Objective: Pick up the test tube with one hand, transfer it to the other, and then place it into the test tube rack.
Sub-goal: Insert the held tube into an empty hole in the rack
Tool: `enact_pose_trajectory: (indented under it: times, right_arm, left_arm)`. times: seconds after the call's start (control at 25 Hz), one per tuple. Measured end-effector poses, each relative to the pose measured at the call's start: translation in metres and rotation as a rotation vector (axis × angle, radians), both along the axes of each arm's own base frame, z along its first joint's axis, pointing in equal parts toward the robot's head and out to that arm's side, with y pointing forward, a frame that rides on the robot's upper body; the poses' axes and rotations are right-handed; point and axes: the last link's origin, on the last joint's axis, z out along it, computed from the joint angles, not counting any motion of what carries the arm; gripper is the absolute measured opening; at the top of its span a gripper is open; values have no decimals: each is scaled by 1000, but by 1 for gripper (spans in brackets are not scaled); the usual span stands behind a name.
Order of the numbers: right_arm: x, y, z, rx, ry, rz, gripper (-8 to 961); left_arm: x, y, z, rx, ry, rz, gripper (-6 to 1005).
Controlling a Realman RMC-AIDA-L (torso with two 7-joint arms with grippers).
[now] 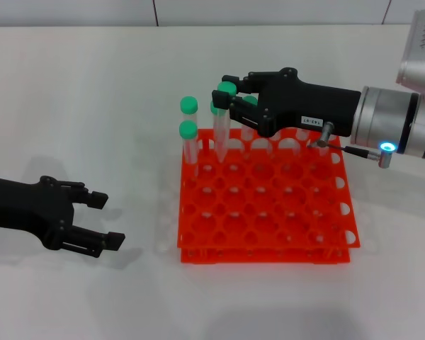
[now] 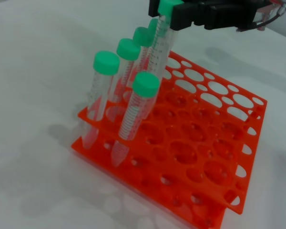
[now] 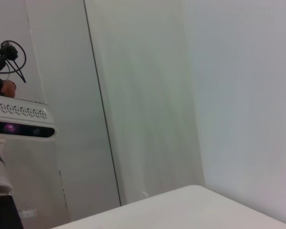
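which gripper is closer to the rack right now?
Right. The right gripper is above the test tube rack's far left corner, holding the test tube in a hole. The left gripper is above the table beside it, open.

Before me, the white table point(image 1: 92, 92) fills almost the whole head frame, plain and matte, meeting a pale wall along the very top edge. Only the orange-red test tube rack point(image 1: 269, 212) sits directly on it, just right of centre in the frame, its two tiers flat on the surface and a soft shadow at its lower left corner. In my left wrist frame, the same rack point(image 2: 190, 157) spans the centre and lower right, the table point(image 2: 33, 57) bare around it.
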Motion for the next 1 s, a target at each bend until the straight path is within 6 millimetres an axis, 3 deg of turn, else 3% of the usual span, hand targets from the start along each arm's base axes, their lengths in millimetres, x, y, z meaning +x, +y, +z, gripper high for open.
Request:
enact_pose_trajectory:
  times: [1.0]
  right_arm:
    - [5,-1,-5,19,-35,15,265]
  left_arm:
    - [0,0,0,-4,8,-11,887]
